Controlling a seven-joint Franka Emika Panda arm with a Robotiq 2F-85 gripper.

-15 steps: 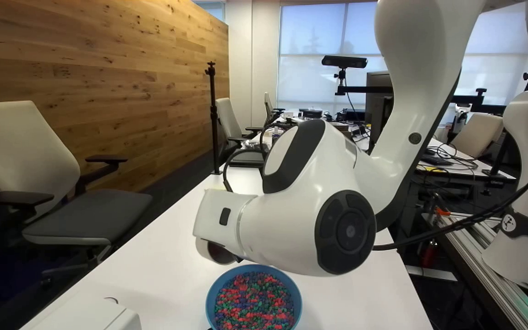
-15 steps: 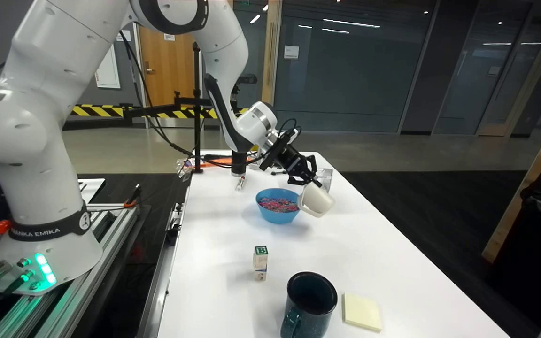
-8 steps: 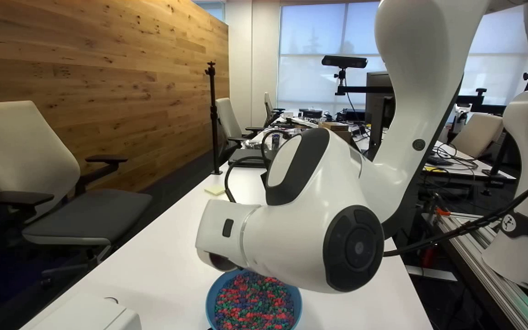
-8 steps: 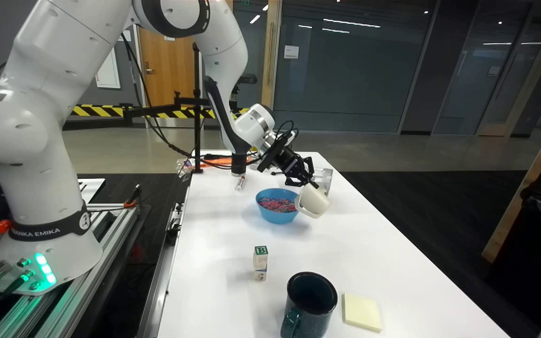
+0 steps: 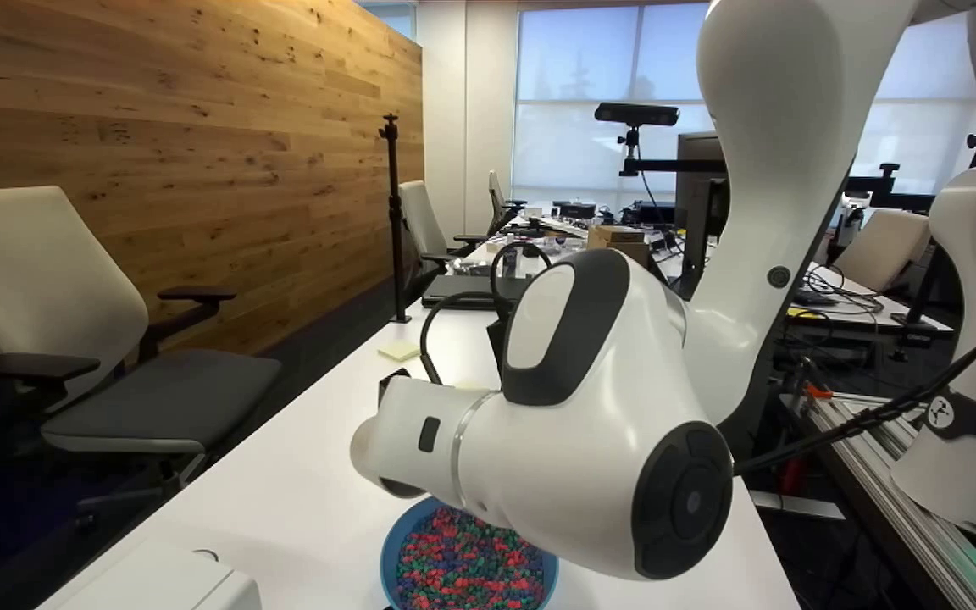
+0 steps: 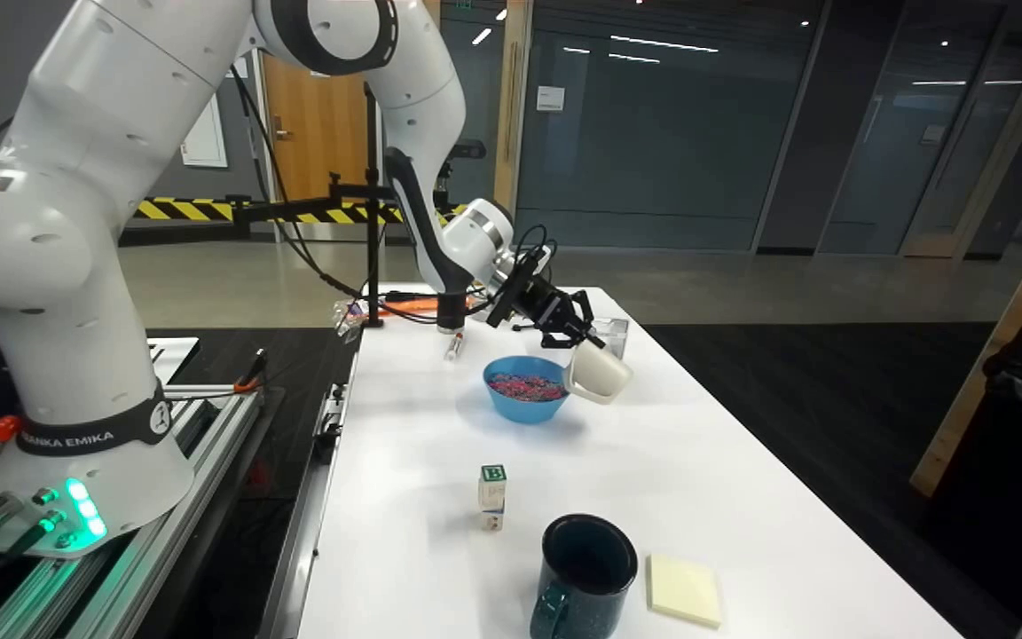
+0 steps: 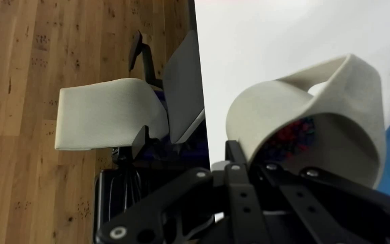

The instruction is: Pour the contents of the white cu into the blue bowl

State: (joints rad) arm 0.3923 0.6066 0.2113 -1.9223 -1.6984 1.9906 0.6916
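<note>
The white cup [image 7: 266, 105] is in the wrist view, tilted, its mouth toward the lower right. Red, blue and green bits lie inside it. My gripper [image 7: 249, 162] is shut on the cup's wall near the rim, one finger outside, the other at the mouth. In an exterior view the cup [image 6: 598, 373] hangs from the gripper [image 6: 597, 342], above the table and beside the blue bowl [image 6: 524, 412]. The bowl [image 5: 390, 559] holds many coloured bits and is partly covered by my wrist in an exterior view. Its edge shows at the right of the wrist view [image 7: 389, 174].
A dark green mug [image 6: 584, 577], stacked letter blocks [image 6: 492, 497] and a yellow note pad [image 6: 685, 590] stand on the white table. A clear container [image 6: 610, 335] is behind the cup. A white box [image 5: 174, 585] is near the bowl. A chair [image 5: 162, 398] stands beyond the table edge.
My wrist has come lower and shifted right over the bowl in an exterior view, and has rolled. The cup, still held, has shifted slightly and turned. The bowl has not moved.
</note>
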